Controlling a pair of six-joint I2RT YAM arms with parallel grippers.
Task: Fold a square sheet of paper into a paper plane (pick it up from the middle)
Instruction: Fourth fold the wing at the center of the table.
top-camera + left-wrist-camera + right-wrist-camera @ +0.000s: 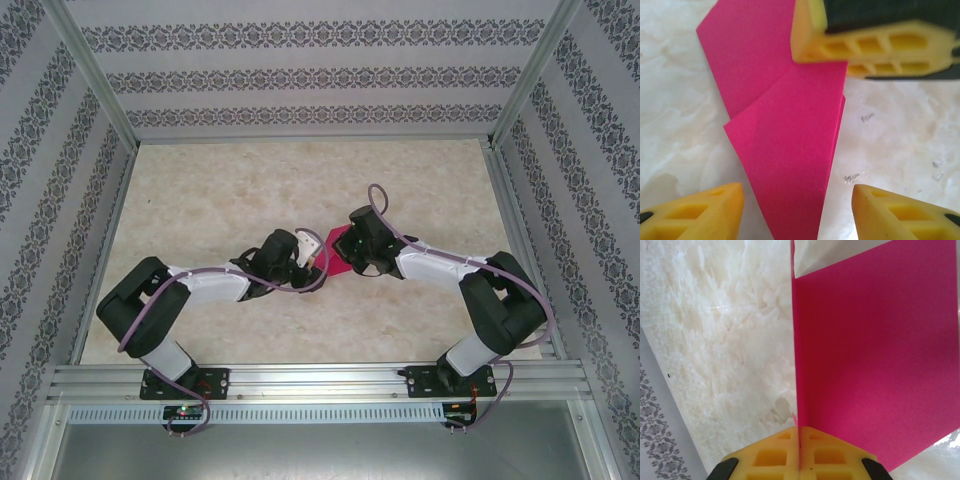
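The right hand (799, 432) was seen closed, its yellow pads (775, 455) pressed together on a thin edge of the square sheet of paper (875, 355). From the pads the sheet ran toward 12 o'clock and spread out toward 3 o'clock. The left hand (797, 200) was held apart, its fingers (695, 212) at 7 and 5 o'clock of the left wrist view. The sheet's narrow tip lay between them and was touched by neither. From above, the sheet was found near the middle of the surface (420, 170), partly folded into overlapping layers, with the left hand at its 9 o'clock and the right hand at about its 2 o'clock.

Several risks were judged likely:

- **Tearing or buckling:** the thin paper could be torn or buckled if the left hand were closed on the tip while the right pinch pulled away.
- **Skewed crease:** the layers looked slightly out of line along the 3 o'clock edge, so a skewed crease could be set by pressing there.
- **Slipping:** the narrow pinch could be lost, and the layers allowed to spring open.
- **Collision:** with both hands so near, a knock between them could not be ruled out.
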